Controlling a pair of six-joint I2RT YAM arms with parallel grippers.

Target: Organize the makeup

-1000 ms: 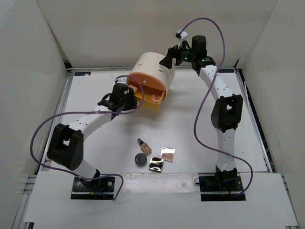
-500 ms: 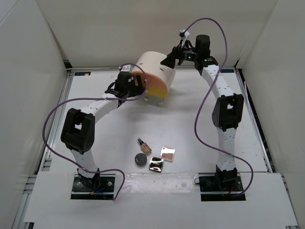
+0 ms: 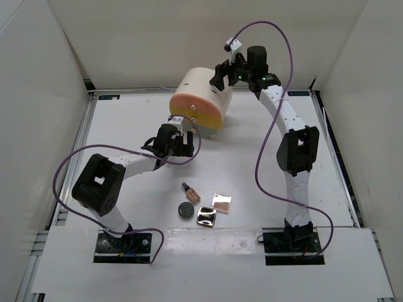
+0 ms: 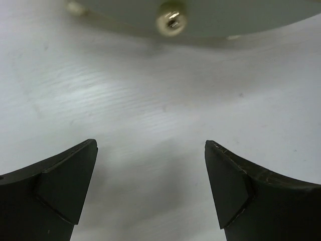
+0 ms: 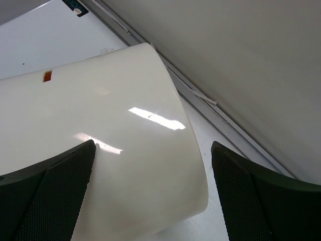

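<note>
Clustered at near centre: black round compact (image 3: 185, 210), shiny square compacts (image 3: 206, 217), small tube (image 3: 191, 191) lying near-right to far-left. Just beyond, far-left: left gripper (image 4: 150, 145), spread, empty, nearer. Farthest: right gripper (image 5: 153, 144), spread over cream cylinder (image 3: 200, 104)

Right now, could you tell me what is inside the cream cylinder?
The cream cylinder is closed: its orange front sits flush, with only small knobs showing. Whatever is inside is covered, so I cannot say what it holds.
</note>
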